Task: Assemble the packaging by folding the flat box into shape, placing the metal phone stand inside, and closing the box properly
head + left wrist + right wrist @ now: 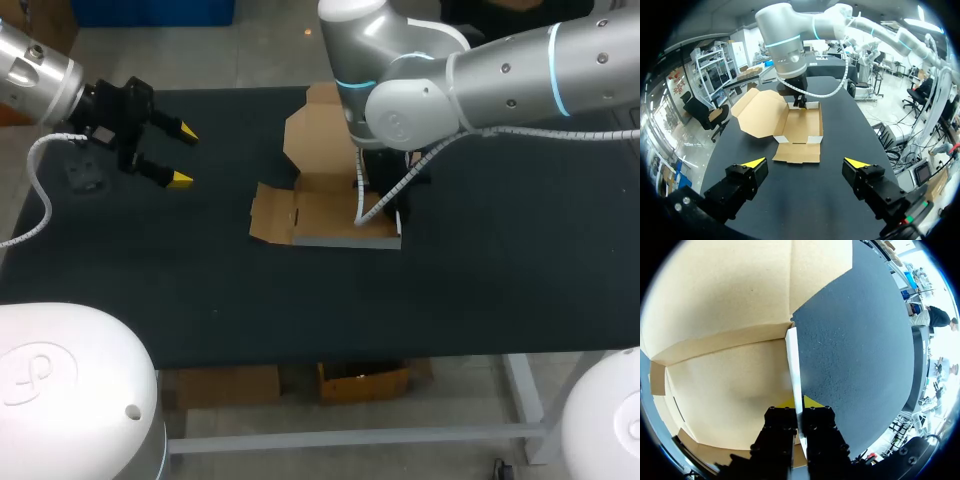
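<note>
Box (330, 215): brown corrugated cardboard, matte, half folded; shallow rectangular tray with low walls, near the middle of the tabletop (480, 280).
Lid panel (320, 135): broad, with clipped corners, standing open off the tray's far side.
Front flap (796, 152): flat on the cloth, on the side toward the left arm.
Side wall (792, 360): thin upright panel with a white cut edge, at the tray's right end.
Tabletop: black, finely grained, felt-like surface.
Right pincer (799, 402): black fingers with yellow tips, pressed on the side wall from both faces, one finger inside the tray and one outside.
Right arm (500, 70): smooth silver-grey casing with a pale blue ring and a white coiled cable; in the head view it covers the pincer and part of the tray.
Left pincer (182, 153): spread wide, holding nothing, above the tabletop's left part and well apart from the box.
Left arm (35, 65): ribbed metal wrist, cut off at the corner.
Small dark object (85, 172): on the cloth near the left pincer; too dim to identify.
Tray interior: bare cardboard where visible.
</note>
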